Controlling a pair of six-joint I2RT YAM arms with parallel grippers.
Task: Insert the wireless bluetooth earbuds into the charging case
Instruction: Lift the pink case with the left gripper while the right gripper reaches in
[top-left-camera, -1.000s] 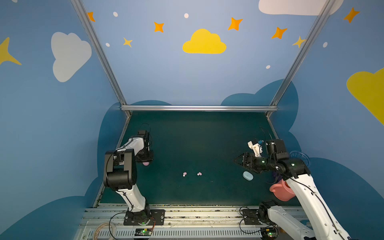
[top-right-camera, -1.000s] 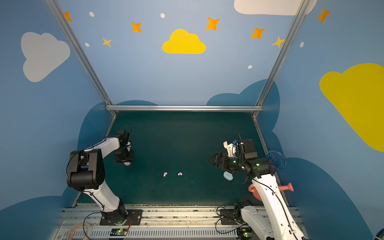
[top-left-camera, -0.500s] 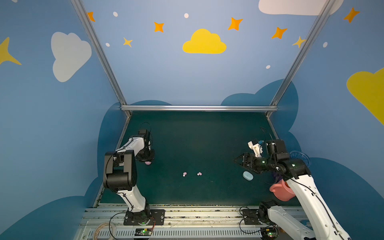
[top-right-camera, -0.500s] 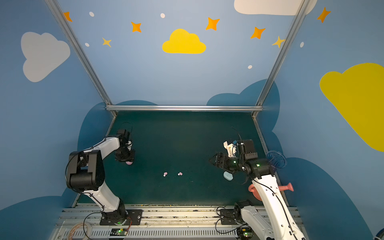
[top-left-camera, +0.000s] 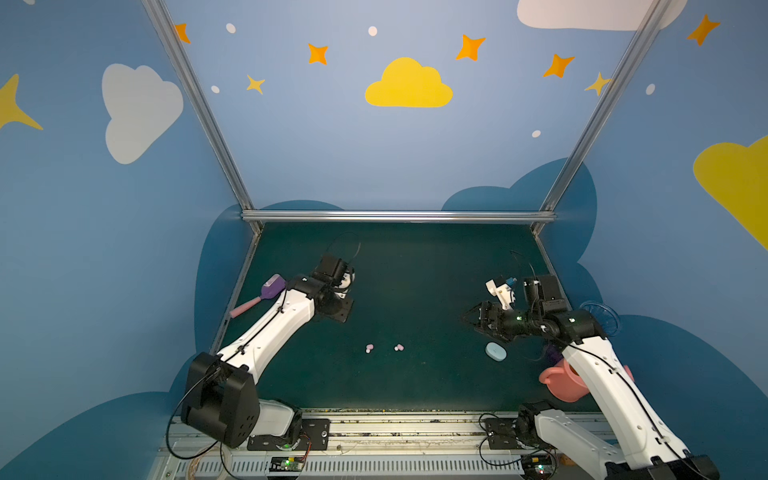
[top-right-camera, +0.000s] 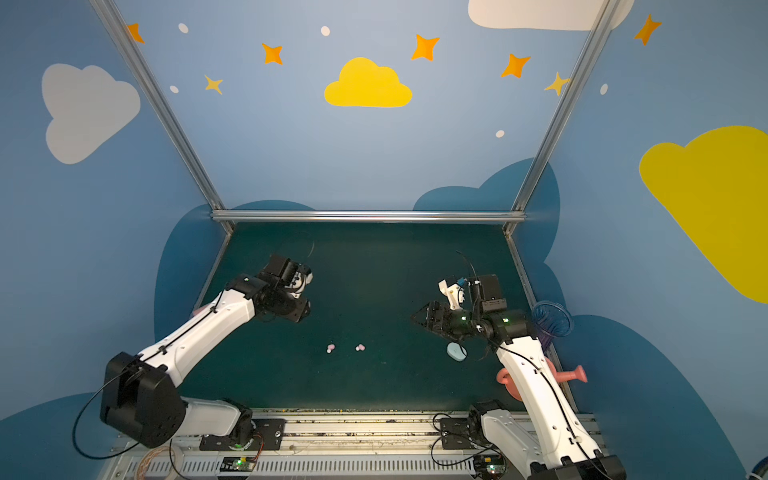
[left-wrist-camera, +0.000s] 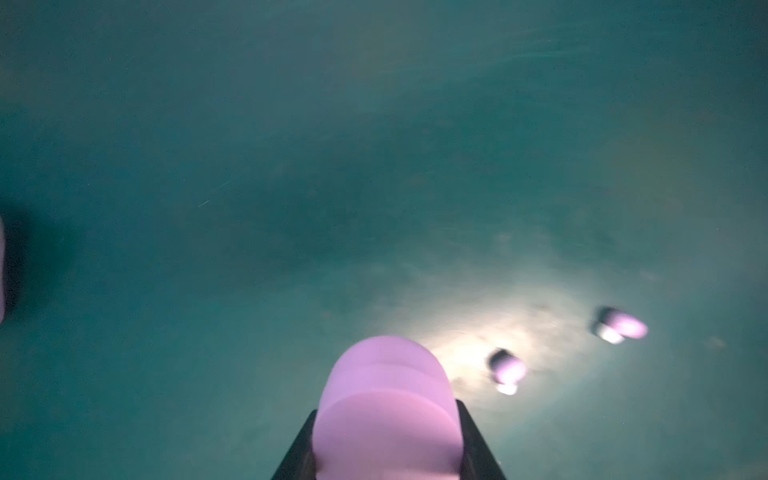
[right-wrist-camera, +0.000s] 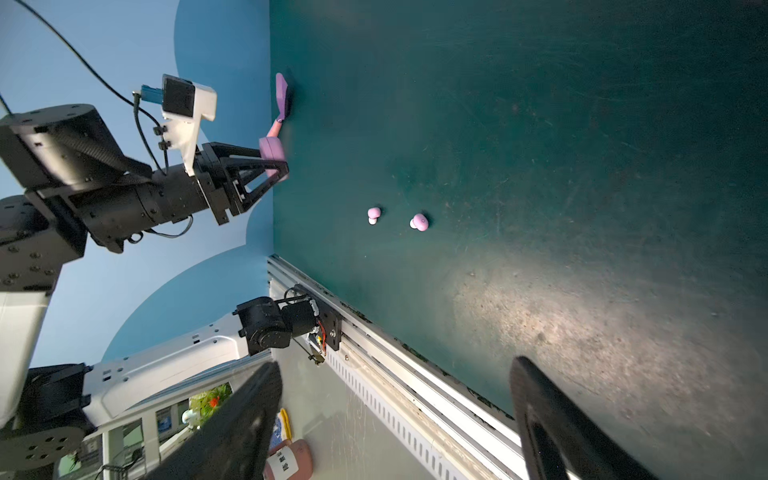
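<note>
My left gripper (left-wrist-camera: 386, 432) is shut on a pink oval charging case (left-wrist-camera: 386, 399), held above the green mat. In the right wrist view that case (right-wrist-camera: 272, 151) sits between the left gripper's black fingers (right-wrist-camera: 266, 176). Two pink earbuds (left-wrist-camera: 507, 370) (left-wrist-camera: 621, 326) lie on the mat just past the case; in both top views they (top-left-camera: 369, 348) (top-left-camera: 399, 347) (top-right-camera: 331, 347) (top-right-camera: 360, 347) lie mid-mat towards the front. A pale blue case (top-left-camera: 495, 351) (top-right-camera: 456, 351) lies under my right arm. My right gripper (top-left-camera: 471, 320) (right-wrist-camera: 395, 370) is open and empty, pointing left.
A purple scoop with a pink handle (top-left-camera: 266, 293) lies at the mat's left edge. At the right edge, a pink watering can (top-left-camera: 561, 384) stands near the front, with a blue coil (top-right-camera: 552, 318) behind it. The metal rail (top-left-camera: 395, 424) runs along the front.
My left gripper has closed on the pink case, lifted it off the left of the mat and carried it right, towards the earbuds. The right arm has moved a little to the left.
</note>
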